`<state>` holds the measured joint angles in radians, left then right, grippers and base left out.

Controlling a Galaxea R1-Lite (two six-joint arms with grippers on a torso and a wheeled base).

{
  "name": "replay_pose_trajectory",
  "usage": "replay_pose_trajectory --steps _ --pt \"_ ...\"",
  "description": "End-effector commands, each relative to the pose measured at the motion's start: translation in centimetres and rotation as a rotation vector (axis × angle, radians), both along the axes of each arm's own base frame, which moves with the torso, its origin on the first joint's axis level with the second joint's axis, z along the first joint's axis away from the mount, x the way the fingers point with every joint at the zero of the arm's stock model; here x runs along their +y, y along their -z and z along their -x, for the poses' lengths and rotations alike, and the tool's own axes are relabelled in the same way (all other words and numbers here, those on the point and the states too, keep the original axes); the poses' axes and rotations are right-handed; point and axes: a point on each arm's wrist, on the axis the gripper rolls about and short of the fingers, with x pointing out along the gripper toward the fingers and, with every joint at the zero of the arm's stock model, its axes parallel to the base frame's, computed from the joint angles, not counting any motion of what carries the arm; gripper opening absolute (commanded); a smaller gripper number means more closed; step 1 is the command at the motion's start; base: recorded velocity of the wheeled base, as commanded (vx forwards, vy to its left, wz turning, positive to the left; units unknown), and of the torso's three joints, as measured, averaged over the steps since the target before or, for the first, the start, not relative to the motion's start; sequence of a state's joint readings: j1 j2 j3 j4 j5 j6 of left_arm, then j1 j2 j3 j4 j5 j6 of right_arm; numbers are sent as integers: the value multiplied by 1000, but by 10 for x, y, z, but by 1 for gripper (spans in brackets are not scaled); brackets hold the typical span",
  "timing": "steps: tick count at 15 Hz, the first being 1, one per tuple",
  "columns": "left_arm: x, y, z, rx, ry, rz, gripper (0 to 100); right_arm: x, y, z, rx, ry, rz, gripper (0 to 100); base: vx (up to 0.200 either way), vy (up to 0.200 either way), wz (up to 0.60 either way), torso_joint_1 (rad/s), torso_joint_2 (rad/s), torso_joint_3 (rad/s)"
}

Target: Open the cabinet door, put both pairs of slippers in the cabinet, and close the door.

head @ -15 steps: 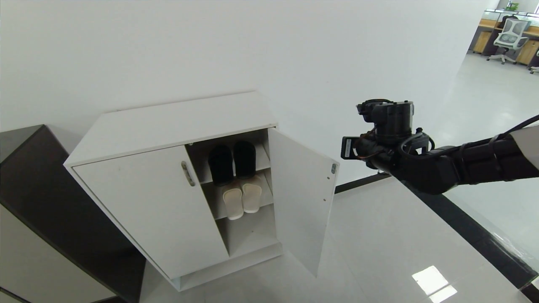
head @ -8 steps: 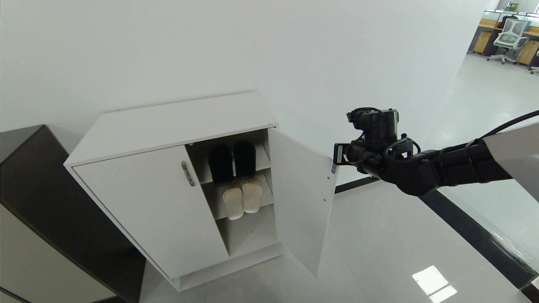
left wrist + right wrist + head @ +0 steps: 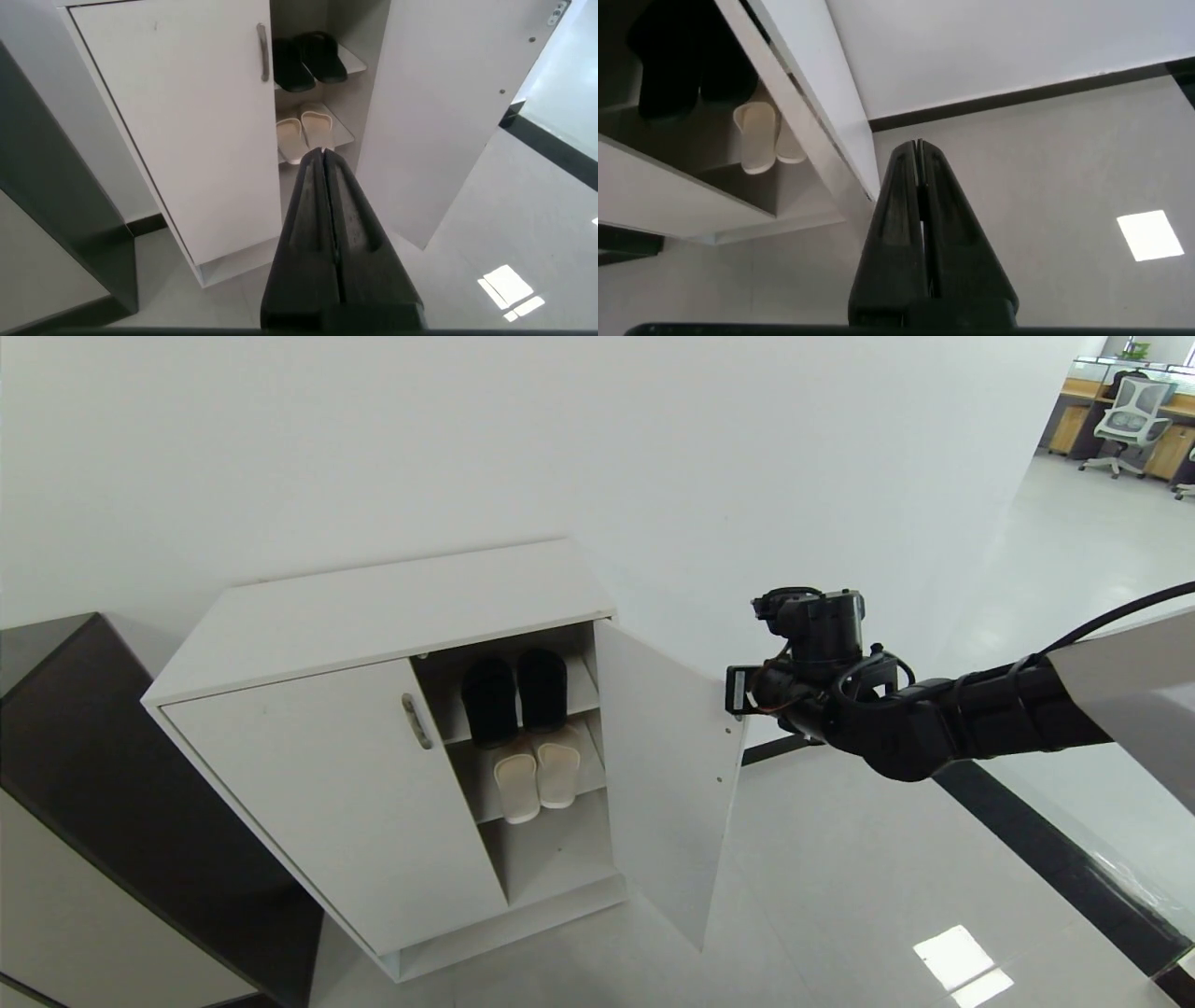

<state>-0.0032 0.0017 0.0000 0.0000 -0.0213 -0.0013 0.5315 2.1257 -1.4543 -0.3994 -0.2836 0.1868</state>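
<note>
Both pairs lie inside the cabinet (image 3: 392, 607), black slippers (image 3: 515, 695) above and white slippers (image 3: 537, 773) just below. The right gripper (image 3: 920, 149), fingers pressed together, sits at the free edge of the open door (image 3: 672, 784), likely to push it closed. The left gripper (image 3: 324, 154), fingers also together, holds nothing.

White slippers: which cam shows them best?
Head view: both white slippers sit in plain sight inside the cabinet. Left wrist view shows them past the left pincer; right wrist view at a slant beside the open door.
</note>
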Motion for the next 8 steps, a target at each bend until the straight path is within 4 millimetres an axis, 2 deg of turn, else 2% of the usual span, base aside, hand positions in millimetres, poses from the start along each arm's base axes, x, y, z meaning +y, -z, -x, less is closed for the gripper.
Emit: replay_pose_trajectory --steps 1,5,7,8 --pt "0 0 0 1 0 0 0 8 0 7 2 -20 -6 0 0 0 0 0 0 0" --pt "0 0 0 1 0 0 0 28 -7 31 0 -85 -14 0 0 0 0 0 0 0" --pt "0 0 0 1 0 0 0 40 -13 49 -4 -132 -19 0 0 0 0 0 0 0" --pt "0 0 0 1 0 0 0 50 -18 66 -3 -171 -41 0 0 0 0 0 0 0"
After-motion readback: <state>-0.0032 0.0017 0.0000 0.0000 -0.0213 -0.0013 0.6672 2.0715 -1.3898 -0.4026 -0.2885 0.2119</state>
